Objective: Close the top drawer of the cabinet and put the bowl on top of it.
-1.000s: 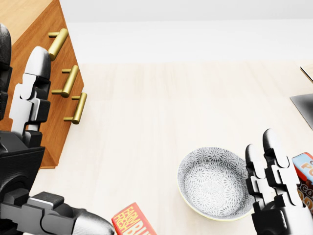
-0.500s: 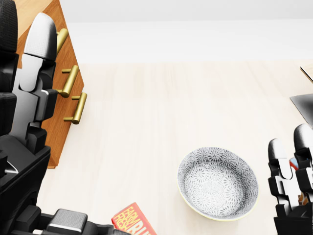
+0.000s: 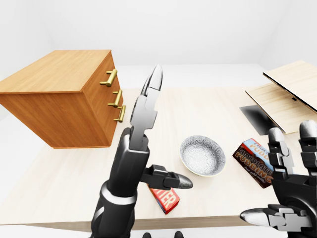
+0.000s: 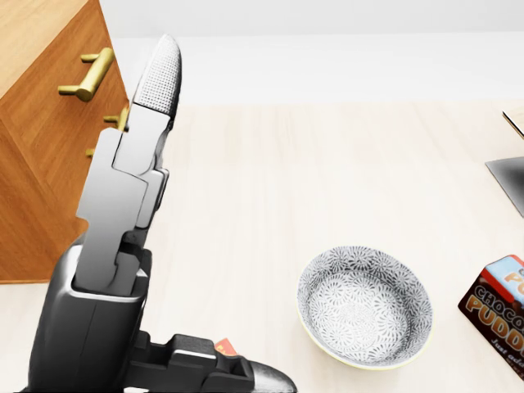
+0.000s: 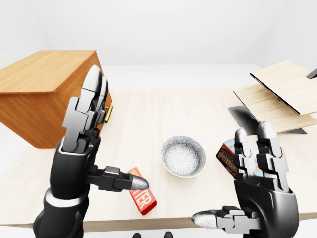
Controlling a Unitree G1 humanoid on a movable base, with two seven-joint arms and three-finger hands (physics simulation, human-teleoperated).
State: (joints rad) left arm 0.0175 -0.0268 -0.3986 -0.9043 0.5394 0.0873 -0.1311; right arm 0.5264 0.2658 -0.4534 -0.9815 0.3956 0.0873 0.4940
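The wooden cabinet point(image 3: 64, 99) stands at the left of the table, its brass handles point(image 3: 110, 78) facing right. I see no gap at its top drawer. The patterned grey bowl point(image 4: 364, 307) sits upright on the table, right of centre, with nothing touching it. My left hand point(image 5: 116, 131) is raised between cabinet and bowl, open, with straight fingers point(image 4: 155, 82) and the thumb pointing right. In the head view it hides the lower handles. My right hand point(image 5: 230, 173) is open too, raised with fingers pointing up, to the right of the bowl.
A chocolate pudding box point(image 4: 499, 315) lies right of the bowl. A red box point(image 5: 141, 196) lies near the table's lower edge, under my left thumb. Light wooden boards point(image 3: 287, 89) and a dark flat item point(image 3: 257, 116) sit at the right.
In the head view my left hand has swung right and risen, now covering the lower handles. My right hand has dropped out of that view, uncovering the pudding box. The bowl has not moved.
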